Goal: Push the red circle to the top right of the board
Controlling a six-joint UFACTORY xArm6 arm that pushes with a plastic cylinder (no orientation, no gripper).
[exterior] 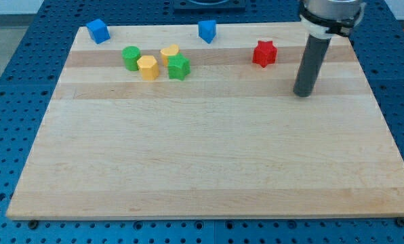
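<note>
Approach stage: the rod's tip (pixel 303 93), a bare end with no jaws to open or close, rests apart from the only red block (pixel 264 53), star-like rather than round, up-left of it; next it apparently must round behind and push rightward.

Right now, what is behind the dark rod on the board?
Behind my tip only the bare wooden board shows. The rod covers a narrow strip of it. The red block lies apart, toward the view's left.
</note>
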